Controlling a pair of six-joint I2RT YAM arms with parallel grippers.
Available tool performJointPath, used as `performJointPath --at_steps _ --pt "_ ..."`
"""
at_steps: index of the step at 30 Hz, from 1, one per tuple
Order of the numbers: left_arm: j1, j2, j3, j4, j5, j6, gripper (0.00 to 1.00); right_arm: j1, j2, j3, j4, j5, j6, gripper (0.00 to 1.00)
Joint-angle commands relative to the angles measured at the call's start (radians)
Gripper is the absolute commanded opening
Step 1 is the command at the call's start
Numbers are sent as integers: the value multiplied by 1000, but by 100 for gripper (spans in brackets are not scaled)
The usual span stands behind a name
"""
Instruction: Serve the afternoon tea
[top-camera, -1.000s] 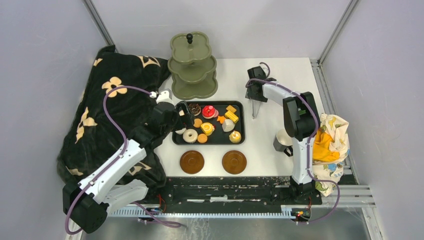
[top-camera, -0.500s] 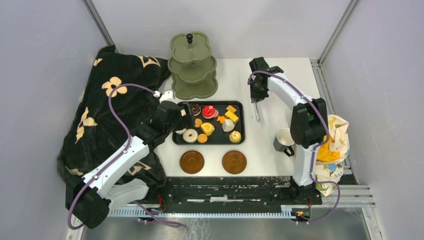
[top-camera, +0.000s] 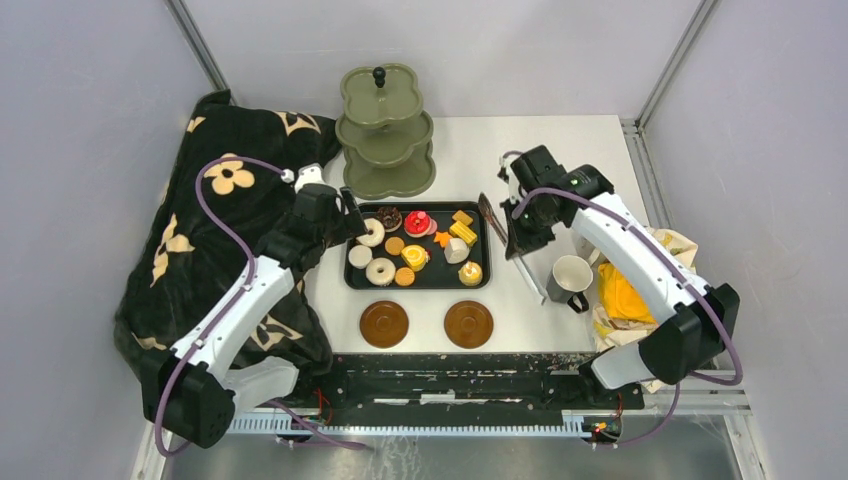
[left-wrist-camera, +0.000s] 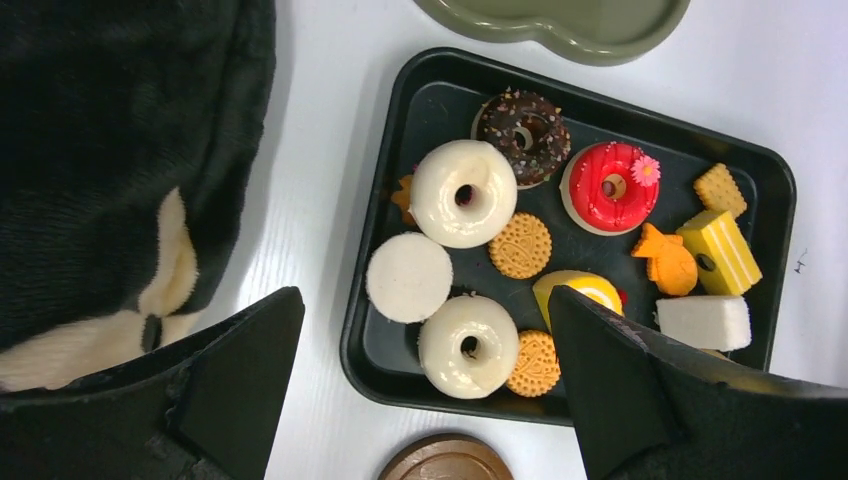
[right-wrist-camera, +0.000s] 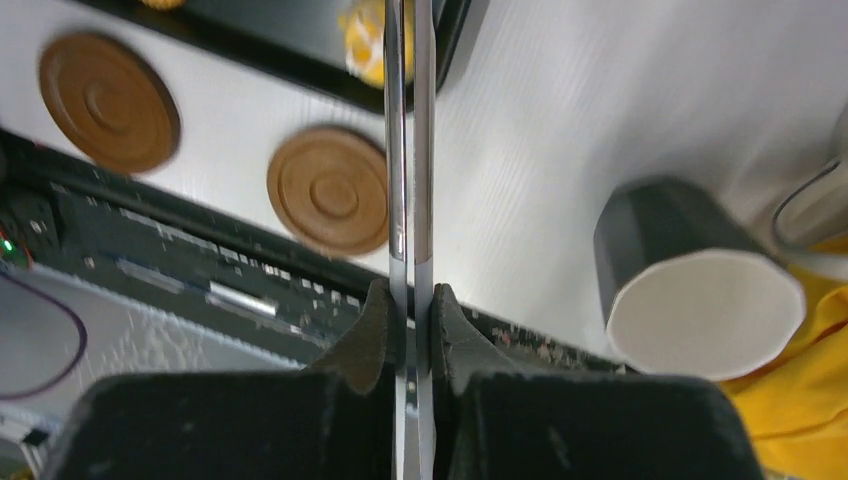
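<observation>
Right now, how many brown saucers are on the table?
2. Both lie bare on the table, near side of the black tray: left saucer below the tray's left half, right saucer below its right half. None looks hidden.

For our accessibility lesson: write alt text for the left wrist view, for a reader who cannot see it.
A black tray holds toy pastries: white donuts, a chocolate donut, a red donut and cookies. The open left gripper hovers above it.
</observation>
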Motion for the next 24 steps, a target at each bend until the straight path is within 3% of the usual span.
performJointPath --at_steps 1,5,10,12,18,21,24 --pt "35 -23 63 13 -18 80 99 37 -106 -52 -151 -8 -9 1" --pt "67 23 108 4 96 117 99 50 -170 -78 -208 -1 -13 4" --pt "-176 38 166 7 -74 217 99 97 -186 -98 -214 -35 -22 13" --pt "-215 60 180 2 -51 188 99 121 -179 -86 -215 -11 -11 16" --pt "-216 -21 63 116 86 109 99 182 -160 -68 -132 19 67 20" --pt "-214 -46 41 104 54 99 99 205 -121 -60 -101 10 87 21" --pt "-206 -51 42 75 8 80 99 233 -57 -35 -90 43 60 32"
